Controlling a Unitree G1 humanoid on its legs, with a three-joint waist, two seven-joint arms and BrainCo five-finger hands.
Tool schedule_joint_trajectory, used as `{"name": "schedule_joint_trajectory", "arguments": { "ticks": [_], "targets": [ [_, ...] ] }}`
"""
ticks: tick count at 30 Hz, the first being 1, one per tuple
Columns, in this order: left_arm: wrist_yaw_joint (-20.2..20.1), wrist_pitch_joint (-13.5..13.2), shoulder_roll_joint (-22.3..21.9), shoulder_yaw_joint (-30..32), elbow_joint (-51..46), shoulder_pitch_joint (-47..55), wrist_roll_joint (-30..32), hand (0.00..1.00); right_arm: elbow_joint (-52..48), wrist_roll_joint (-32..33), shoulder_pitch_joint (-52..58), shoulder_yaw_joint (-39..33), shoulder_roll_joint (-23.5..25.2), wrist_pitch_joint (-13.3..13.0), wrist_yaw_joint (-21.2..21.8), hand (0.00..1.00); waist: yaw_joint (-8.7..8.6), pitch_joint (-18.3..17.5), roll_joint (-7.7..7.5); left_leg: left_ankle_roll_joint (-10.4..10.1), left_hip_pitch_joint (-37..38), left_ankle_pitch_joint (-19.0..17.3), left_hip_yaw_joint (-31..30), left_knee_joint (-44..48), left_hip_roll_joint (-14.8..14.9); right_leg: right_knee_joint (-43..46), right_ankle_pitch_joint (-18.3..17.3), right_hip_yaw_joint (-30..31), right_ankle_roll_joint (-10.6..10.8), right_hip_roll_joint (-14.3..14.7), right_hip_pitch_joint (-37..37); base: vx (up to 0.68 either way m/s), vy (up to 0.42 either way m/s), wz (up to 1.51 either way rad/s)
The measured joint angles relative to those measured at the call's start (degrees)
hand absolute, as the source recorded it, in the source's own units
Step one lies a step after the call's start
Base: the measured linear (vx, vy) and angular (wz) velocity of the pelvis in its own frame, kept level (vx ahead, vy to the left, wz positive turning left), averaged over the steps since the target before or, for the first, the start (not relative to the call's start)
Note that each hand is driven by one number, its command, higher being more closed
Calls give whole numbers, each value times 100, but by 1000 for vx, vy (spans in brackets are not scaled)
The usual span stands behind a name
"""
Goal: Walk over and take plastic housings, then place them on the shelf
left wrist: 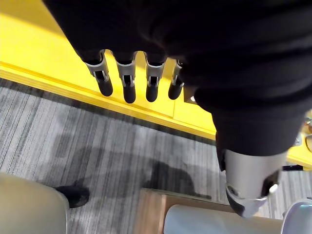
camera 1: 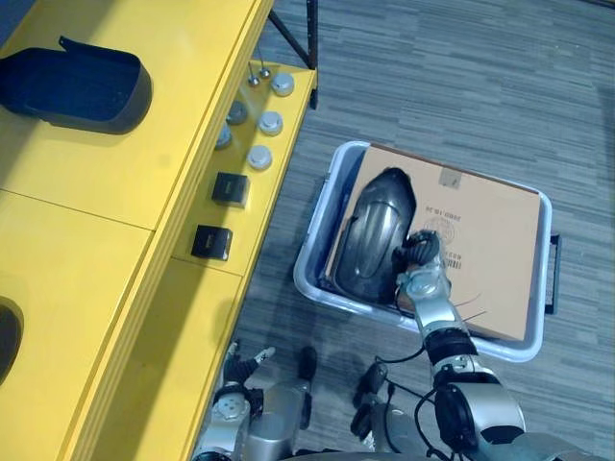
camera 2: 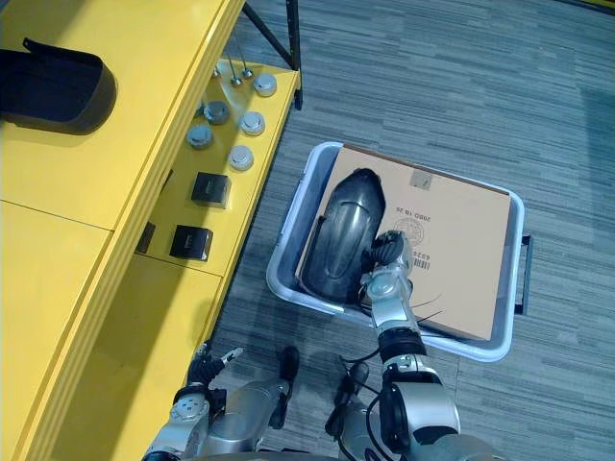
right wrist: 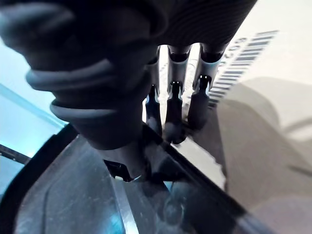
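**Left eye view: right hand (camera 1: 421, 252) on housing (camera 1: 373, 235) in bin (camera 1: 317, 230)**

Same view: housing lying on cardboard (camera 1: 490, 259); second housing (camera 1: 82, 88) on yellow shelf (camera 1: 96, 240); left hand (camera 1: 238, 370) low beside shelf.
Left wrist view: fingers (left wrist: 129, 85) straight, empty.
Right wrist view: thumb and fingers (right wrist: 173, 119) pinching the housing rim.

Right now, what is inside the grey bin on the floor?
A dark plastic housing and brown cardboard. Together they cover the bottom of the bin, so anything beneath is hidden.

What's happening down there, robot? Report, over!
Right hand pinching dark housing by its rim, in the bin. Left hand open, idle by yellow shelf. Second housing on shelf. Nothing blocking.
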Motion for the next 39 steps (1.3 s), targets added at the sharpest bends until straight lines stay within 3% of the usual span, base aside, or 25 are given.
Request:
{"name": "schedule_joint_trajectory", "arguments": {
  "ticks": [2,8,12,15,18,23,27,35,39],
  "targets": [
    [-9,1,4,-4,0,1,1,0,-240,-9,113,3,-3,1,3,100,-100,-6,-10,0,43,0,12,-3,-30,-87,52,9,21,12,77,3,18,-2],
    [-18,7,14,-55,-137,42,5,0,-1377,-116,575,-136,-33,-6,-33,100,-133,-101,-90,1,160,1,0,8,-85,-200,84,12,58,-29,250,17,25,1],
    [-13,-3,17,-323,-1305,232,5,0,-2230,-125,736,-226,-85,-59,-276,100,-175,-198,-204,1,160,1,-88,79,-99,-206,83,-9,58,-36,319,11,7,8],
    [-6,-16,-32,-452,-2113,291,4,0,-2684,-145,846,-225,-99,-101,-400,100,-276,-290,-211,2,172,1,-241,90,-125,-274,82,-150,59,-39,425,-6,-5,24],
    [28,-78,-90,-523,-3161,336,4,0,-3240,-310,1017,-159,-57,-152,-513,100,-270,-505,-200,3,194,2,-294,94,-122,-294,72,-183,61,-30,476,-5,-10,9],
    [356,-248,-133,-893,-4706,139,20,0,-3945,-525,1109,126,83,-256,-644,100,-298,-683,-192,5,338,2,-431,92,-119,-314,-7,-283,77,-26,669,-23,-21,10],
    [536,-307,-146,-1322,-5061,-20,67,0,-4197,-564,1132,539,263,-289,-651,100,-401,-936,-182,6,338,3,-457,90,-110,-313,-18,-292,71,-11,677,-13,-2,2],
    [636,-292,-202,-2274,-5049,-531,274,0,-4522,-533,1135,1562,481,-459,-657,100,-430,-1136,-177,7,416,3,-328,87,-91,-281,-15,-150,69,-3,682,-18,16,-8],
    [764,-269,-246,-2352,-4942,-596,299,0,-4767,-464,1136,1848,500,-472,-696,100,-430,-1274,-178,7,443,3,-275,79,-91,-278,-14,-114,69,7,684,-4,6,-5]
  ]
}}
